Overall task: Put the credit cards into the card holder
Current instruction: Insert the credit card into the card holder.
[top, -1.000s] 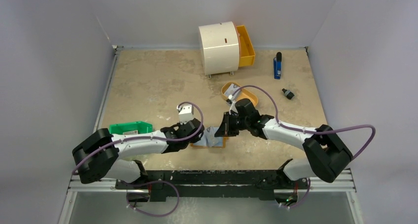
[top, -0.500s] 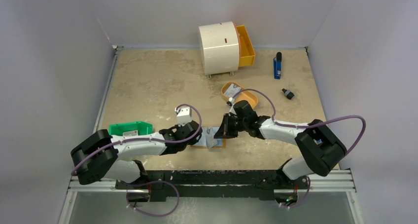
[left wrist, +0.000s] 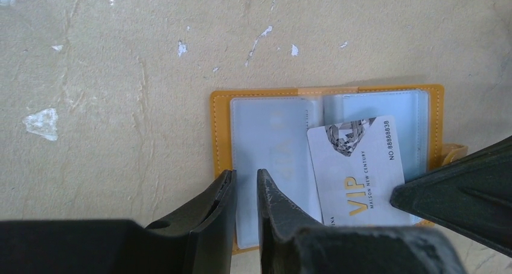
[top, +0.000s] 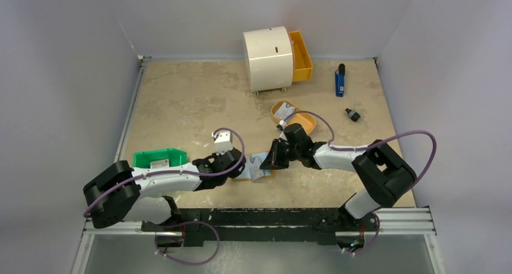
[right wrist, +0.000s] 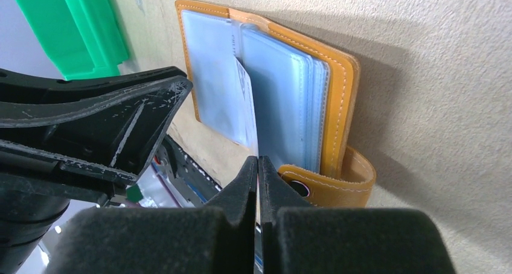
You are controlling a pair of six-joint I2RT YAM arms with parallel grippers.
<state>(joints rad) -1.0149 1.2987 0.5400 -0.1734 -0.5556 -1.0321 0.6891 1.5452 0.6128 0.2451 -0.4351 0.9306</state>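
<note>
A white credit card printed "VIP" in gold, with a grey diamond picture and a number along one edge, sits slightly askew over the right page of the open card holder. It is clamped at its near end by the right end effector, whose jaws are pressed together on the thin card. In the right wrist view the card is edge-on, its far edge at the clear sleeves. Whether that edge has entered a pocket cannot be told. Only this one card is plainly visible at the holder. Faint pale lettering shows through the left sleeve, too dim to read.

The card holder is tan-orange leather with white stitching. It lies open and flat on the counter near its front edge, between the two arms. Its snap tab curls out at the right side.

The left end effector is at the holder's near-left corner. Its jaws are a narrow slot apart, and the sleeve is visible through the gap. Nothing visible is pinched between them.

A green bin sits left of the holder, beside the left arm. An orange dish is just behind the right arm's wrist. At the back stands a white round-fronted drawer unit with an orange drawer pulled out. A blue and black tool and a small black object lie well apart from the holder, at the right.
</note>
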